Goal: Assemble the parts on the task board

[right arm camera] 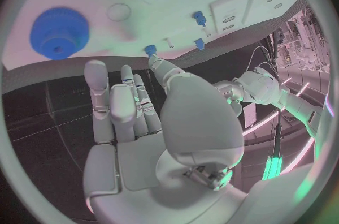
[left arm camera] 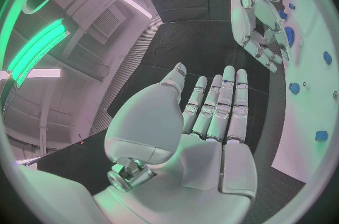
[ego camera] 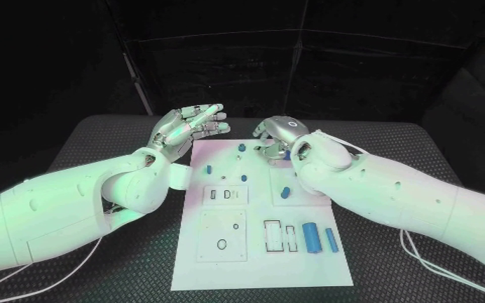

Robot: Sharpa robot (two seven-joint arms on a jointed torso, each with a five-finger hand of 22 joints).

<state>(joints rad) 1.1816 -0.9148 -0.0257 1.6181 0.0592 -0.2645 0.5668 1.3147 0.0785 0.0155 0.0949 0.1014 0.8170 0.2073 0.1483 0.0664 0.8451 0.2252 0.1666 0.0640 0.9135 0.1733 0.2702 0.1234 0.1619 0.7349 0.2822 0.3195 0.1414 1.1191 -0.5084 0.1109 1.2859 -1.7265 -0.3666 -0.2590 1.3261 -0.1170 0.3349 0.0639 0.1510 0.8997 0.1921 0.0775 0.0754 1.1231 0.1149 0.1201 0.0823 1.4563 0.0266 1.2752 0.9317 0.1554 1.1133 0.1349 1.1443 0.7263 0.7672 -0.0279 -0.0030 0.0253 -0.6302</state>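
My right silver many-fingered hand (ego camera: pixel 279 135) hovers over the far edge of the white plastic task board (ego camera: pixel 258 275), fingers curled downward toward the board; in the right wrist view its fingers (right arm camera: pixel 121 104) lie fairly straight with nothing between them, so I read it as empty, fingers slightly apart. A round blue knob-like part (right arm camera: pixel 59 33) sits on the board beneath that hand. My left silver hand (ego camera: pixel 188 128) is raised well above the board's far left corner, palm flat, fingers pressed side by side and straight (left arm camera: pixel 219 105), holding nothing.

Out from the hands: small blue pegs (ego camera: pixel 208 169) stand along the upper board, and two long blue cylinders (ego camera: pixel 311 236) lie near the lower right beside dark rectangular slots (ego camera: pixel 274 235).

Judgement: I am at the reach step, picking a part at the far edge with the right hand. Next move calls for lowering the right hand and closing on that part cleanly, left hand staying out of the way.
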